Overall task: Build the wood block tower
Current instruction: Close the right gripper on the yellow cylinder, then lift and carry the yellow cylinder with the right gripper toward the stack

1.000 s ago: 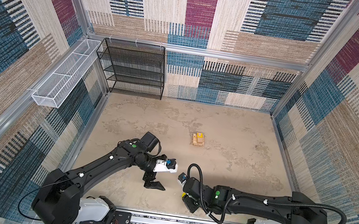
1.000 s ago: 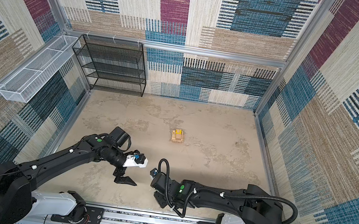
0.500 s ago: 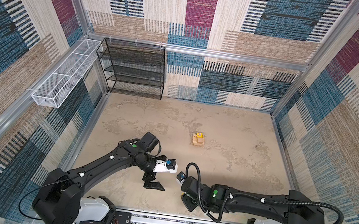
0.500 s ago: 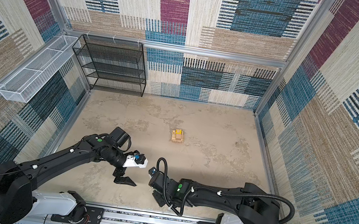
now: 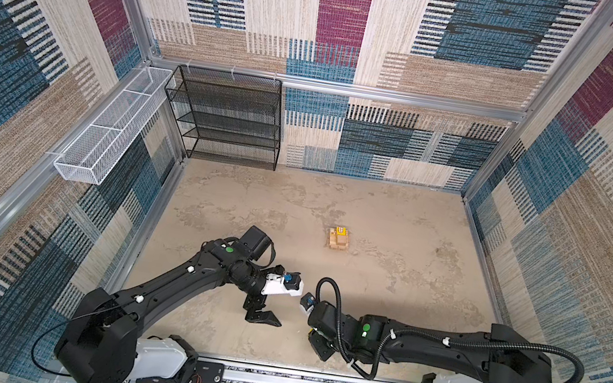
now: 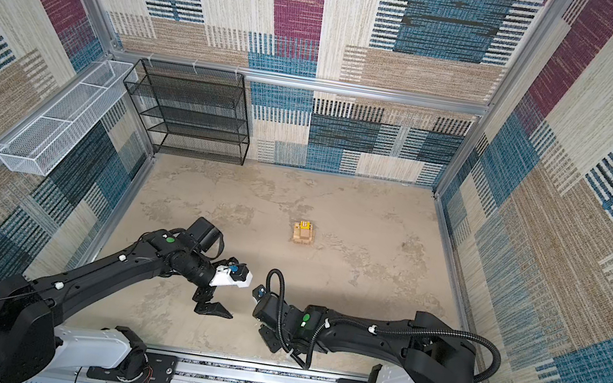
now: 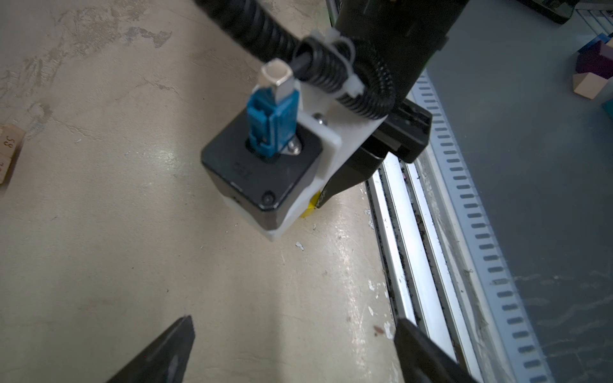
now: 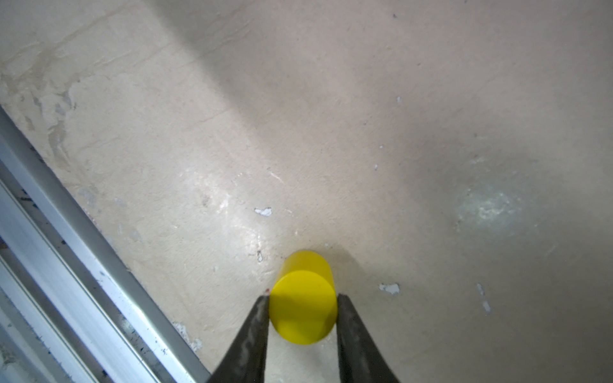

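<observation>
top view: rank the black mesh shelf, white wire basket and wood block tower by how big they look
1. black mesh shelf
2. white wire basket, long but narrow
3. wood block tower, far smallest

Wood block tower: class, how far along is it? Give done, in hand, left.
Done: the wood block tower is a low plank stack with a yellow dotted cube. In hand: the right gripper grips the yellow cylinder; the left gripper is open, empty. Left: set the cylinder on the tower, probably.

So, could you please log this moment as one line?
right tool: shut on yellow cylinder | left tool: open, empty | wood block tower: partly built, mid-table
</observation>
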